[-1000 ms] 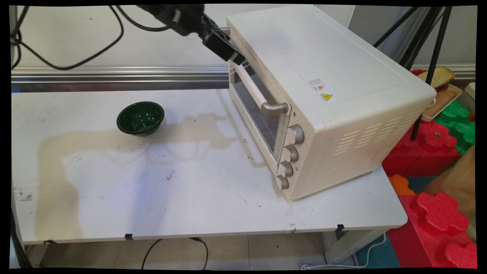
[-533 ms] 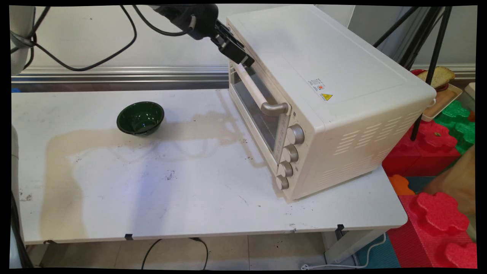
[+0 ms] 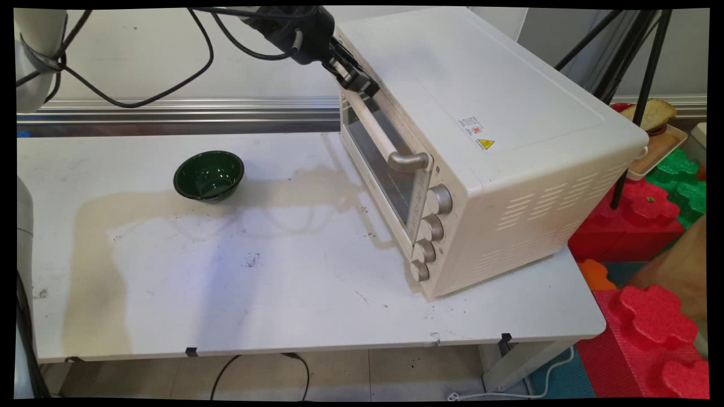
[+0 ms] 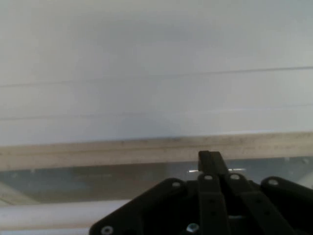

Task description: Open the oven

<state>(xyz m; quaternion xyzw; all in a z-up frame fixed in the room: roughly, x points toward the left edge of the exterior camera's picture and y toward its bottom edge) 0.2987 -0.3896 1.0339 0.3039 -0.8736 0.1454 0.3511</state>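
A cream toaster oven (image 3: 498, 107) stands on the right half of the white table (image 3: 271, 271), its glass door (image 3: 378, 164) shut and facing left. My black gripper (image 3: 365, 87) is shut with nothing between its fingers. It is at the door's top edge, partway along the pale handle bar (image 3: 374, 131). In the hand view the gripper (image 4: 210, 157) has its closed fingertips at the door's top edge (image 4: 98, 147), with the oven's top (image 4: 146, 63) beyond and the handle bar (image 4: 44, 215) at lower left. A dark green bowl (image 3: 208, 175) sits empty, far to the left.
Several round knobs (image 3: 438, 199) line the oven's front right side. Black cables (image 3: 141, 96) hang from the arm at the back left. Red and green foam blocks (image 3: 650, 215), a tray with bread (image 3: 656, 118) and black tripod legs (image 3: 639, 96) stand off the table's right end.
The gripper has moved right and closed in on the oven's upper front edge, from over the handle bar to just behind it. The oven and the bowl have not moved.
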